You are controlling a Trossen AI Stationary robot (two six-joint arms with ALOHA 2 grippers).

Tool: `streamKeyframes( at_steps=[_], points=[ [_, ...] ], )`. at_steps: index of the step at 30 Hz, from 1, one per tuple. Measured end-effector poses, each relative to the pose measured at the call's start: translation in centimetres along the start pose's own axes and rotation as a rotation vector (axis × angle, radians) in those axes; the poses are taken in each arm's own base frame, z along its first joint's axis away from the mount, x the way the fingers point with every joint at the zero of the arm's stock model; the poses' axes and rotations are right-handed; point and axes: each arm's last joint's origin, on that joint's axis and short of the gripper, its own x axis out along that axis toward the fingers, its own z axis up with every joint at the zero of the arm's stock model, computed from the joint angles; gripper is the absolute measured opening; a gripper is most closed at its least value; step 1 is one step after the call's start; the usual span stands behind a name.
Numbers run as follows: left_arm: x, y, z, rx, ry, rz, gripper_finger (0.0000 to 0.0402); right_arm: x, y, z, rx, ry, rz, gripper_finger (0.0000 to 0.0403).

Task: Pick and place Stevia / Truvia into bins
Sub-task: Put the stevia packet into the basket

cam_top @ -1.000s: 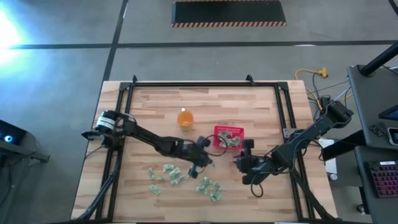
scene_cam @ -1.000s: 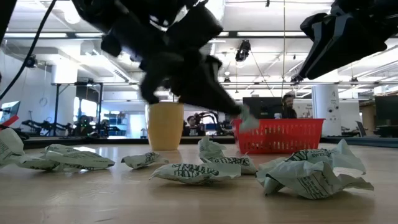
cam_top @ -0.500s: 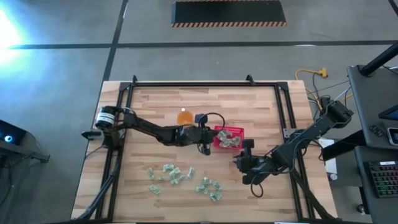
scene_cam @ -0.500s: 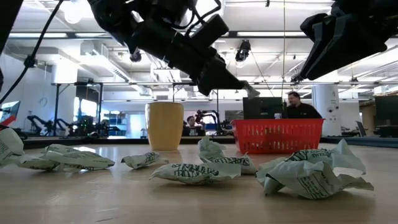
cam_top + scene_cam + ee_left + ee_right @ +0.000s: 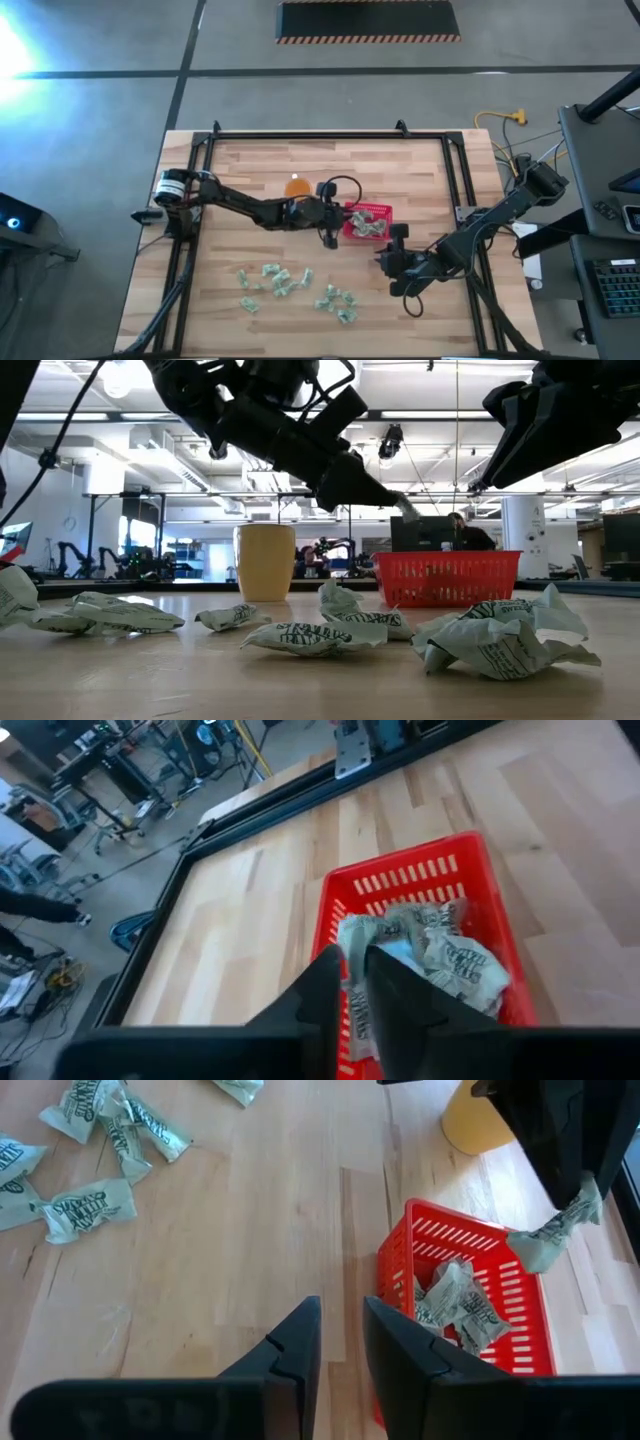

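Note:
My left gripper (image 5: pixel 336 226) reaches in from the table's left and stands over the left rim of the red basket (image 5: pixel 350 207), shut on one green-and-white Stevia packet (image 5: pixel 548 1238). Several packets lie inside the basket (image 5: pixel 452 956). More loose packets lie flat on the wood near the front in two clusters (image 5: pixel 272 279) (image 5: pixel 338 303). My right gripper (image 5: pixel 340 1325) hovers just right of and nearer than the basket, its fingers a little apart with nothing between them. My left gripper pinches the packet between its two fingers (image 5: pixel 385 982), one end of the packet (image 5: pixel 352 982) in the hold. The fingers slant downward, coming from the table's left. The crumpled free end (image 5: pixel 540 1245) hangs below the fingertips, lifted clear above the basket's left rim.
A translucent orange cup (image 5: pixel 297 188) stands just left of and beyond the basket, close under my left arm. Black rails (image 5: pixel 455 170) frame the table. People and equipment show in the room behind.
My left gripper has carried the packet up from above the loose packets toward the table's far side, to the basket's left rim, and has tipped closer to level. It has hardly moved in the last half second. My right arm has kept still.

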Motion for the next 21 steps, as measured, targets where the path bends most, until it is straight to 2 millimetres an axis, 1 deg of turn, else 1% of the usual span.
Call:
streamKeyframes(
  at_steps=[7, 11, 14, 17, 21],
  points=[
    [0.1, 0.1, 0.4, -0.005, -0.016, -0.001, 0.0121, 0.0, 0.0, 0.0, 0.002, -0.002, 0.0, 0.0075],
    [0.0, 0.1, 0.4, -0.006, -0.015, -0.001, 0.0157, 0.0, 0.0, 0.1, 0.017, -0.005, 0.002, 0.0074],
    [-0.7, -0.1, 0.6, -0.006, 0.031, -0.029, 0.0171, 0.1, 0.2, 0.3, 0.062, -0.023, 0.028, 0.007],
    [-1.8, -0.6, 0.6, -0.038, 0.111, -0.08, 0.0173, 0.3, 0.7, 0.4, 0.052, -0.051, 0.131, 0.0071],
    [-3.8, -1.4, 0.6, -0.061, 0.23, -0.151, 0.0173, 0.6, 1.5, 0.8, 0.019, -0.173, 0.276, 0.0075]
  ],
)
